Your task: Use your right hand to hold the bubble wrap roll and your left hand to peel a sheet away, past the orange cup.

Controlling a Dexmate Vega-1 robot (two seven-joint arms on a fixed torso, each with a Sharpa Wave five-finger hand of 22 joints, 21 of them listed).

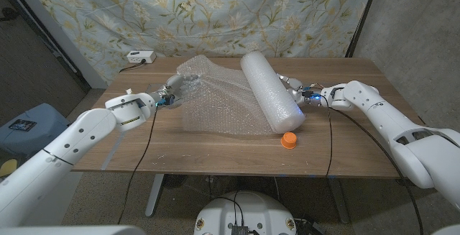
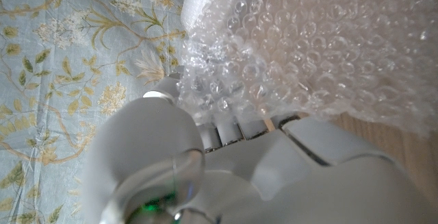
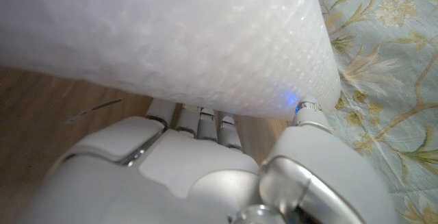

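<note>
The bubble wrap roll (image 1: 269,90) lies aslant across the middle of the wooden table (image 1: 215,159). My right hand (image 1: 295,88) presses against its right side, and in the right wrist view its fingers (image 3: 198,118) reach under the roll (image 3: 171,32). A loose sheet (image 1: 212,98) spreads leftward from the roll. My left hand (image 1: 169,91) grips the sheet's raised left edge, and in the left wrist view its fingers (image 2: 229,129) are buried in the crumpled wrap (image 2: 301,53). The orange cup (image 1: 289,140) stands near the roll's near end, right of the sheet.
A white power strip (image 1: 140,57) sits at the table's back left corner. A flowered cloth (image 1: 215,12) hangs behind the table. A cable (image 1: 330,141) runs across the table under my right arm.
</note>
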